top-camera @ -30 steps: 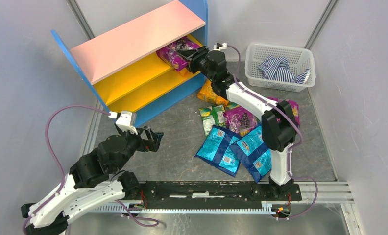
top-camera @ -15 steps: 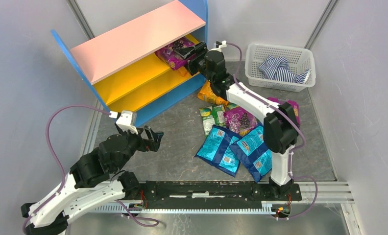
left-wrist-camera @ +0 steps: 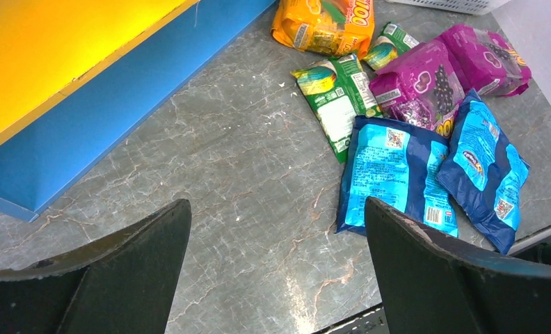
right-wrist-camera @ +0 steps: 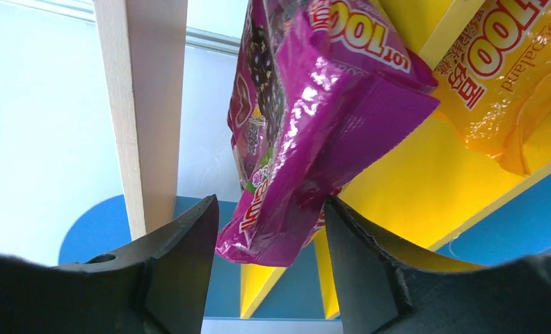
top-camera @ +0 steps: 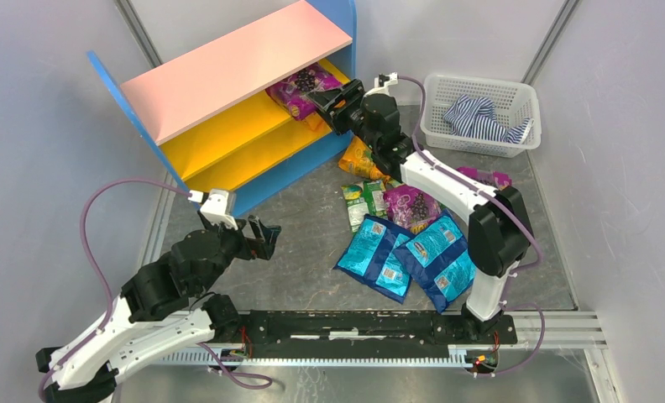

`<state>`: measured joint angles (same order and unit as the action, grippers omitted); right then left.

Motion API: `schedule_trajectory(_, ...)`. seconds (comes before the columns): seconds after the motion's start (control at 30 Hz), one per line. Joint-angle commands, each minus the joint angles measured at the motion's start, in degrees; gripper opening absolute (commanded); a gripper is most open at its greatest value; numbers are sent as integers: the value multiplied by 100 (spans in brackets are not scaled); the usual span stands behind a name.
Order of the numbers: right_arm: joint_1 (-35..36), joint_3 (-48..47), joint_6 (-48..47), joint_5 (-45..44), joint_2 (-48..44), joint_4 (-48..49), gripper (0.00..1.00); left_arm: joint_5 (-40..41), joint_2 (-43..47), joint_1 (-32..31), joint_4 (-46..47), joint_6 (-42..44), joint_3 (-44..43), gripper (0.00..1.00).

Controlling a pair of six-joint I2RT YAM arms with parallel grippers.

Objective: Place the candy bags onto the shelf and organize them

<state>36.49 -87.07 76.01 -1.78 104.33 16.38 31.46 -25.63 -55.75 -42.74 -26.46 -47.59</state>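
Right gripper (right-wrist-camera: 269, 216) drew back — purple bag (right-wrist-camera: 314, 104) glossy, crinkled, on shelf (top-camera: 228, 67).

The overhead camera looked down from high above the 6 o'clock edge, taking in the whole grey marbled worktop (top-camera: 295, 227). The left wrist camera faced down past the left hand (left-wrist-camera: 276, 207) and shared the glossy blue candy bags (left-wrist-camera: 391, 174) with it. The right wrist camera sat close against the blue-sided, yellow-shelved bookcase (right-wrist-camera: 412, 188), at 12 o'clock overhead.

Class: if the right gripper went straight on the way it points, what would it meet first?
The right gripper would most likely meet the purple candy bag on the shelf; the bag's end lies between the open jaws.
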Motion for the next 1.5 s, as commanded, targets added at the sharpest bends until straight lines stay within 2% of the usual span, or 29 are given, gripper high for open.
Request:
schedule_trajectory(0.0, 42, -202, 245, 79, 236, 475, 57, 176, 88, -6, 227, 27, 4, 100)
schedule_trajectory(0.1, 80, -381, 367, -37, 372, 482, 40, 159, 71, -6, 230, 35, 0, 100)
schedule_trajectory(0.33, 79, -911, 533, -479, 775, 515, 14, 149, 73, -6, 231, 35, -1, 100)
schedule_trajectory(0.6, -19, -2074, 218, -513, 1381, -63, 11, 158, 145, -6, 229, 35, 4, 100)
schedule_trajectory(0.73, -52, -1923, 100, -756, 1287, -103, 11, 158, 167, -6, 223, 35, 10, 100)
schedule_trajectory(1.0, -117, -2211, -30, -1051, 1432, -281, 7, 150, 173, -6, 231, 44, 13, 100)
schedule_trajectory(1.07, -129, -2244, -109, -1059, 1429, -285, 10, 150, 180, -1, 231, 44, 13, 100)
schedule_trajectory(1.13, -129, -2246, -256, -1079, 1388, -332, 23, 158, 181, -6, 231, 44, 13, 100)
schedule_trajectory(1.27, -125, -2033, -577, -866, 1148, -361, 40, 176, 190, -3, 231, 35, 11, 100)
schedule_trajectory(1.4, -129, -1177, -1219, -402, 549, -89, 57, 183, 166, 2, 231, 40, 11, 100)
schedule_trajectory(1.47, -135, -573, -1916, -20, 109, 319, 65, 183, 168, 2, 231, 35, 10, 100)
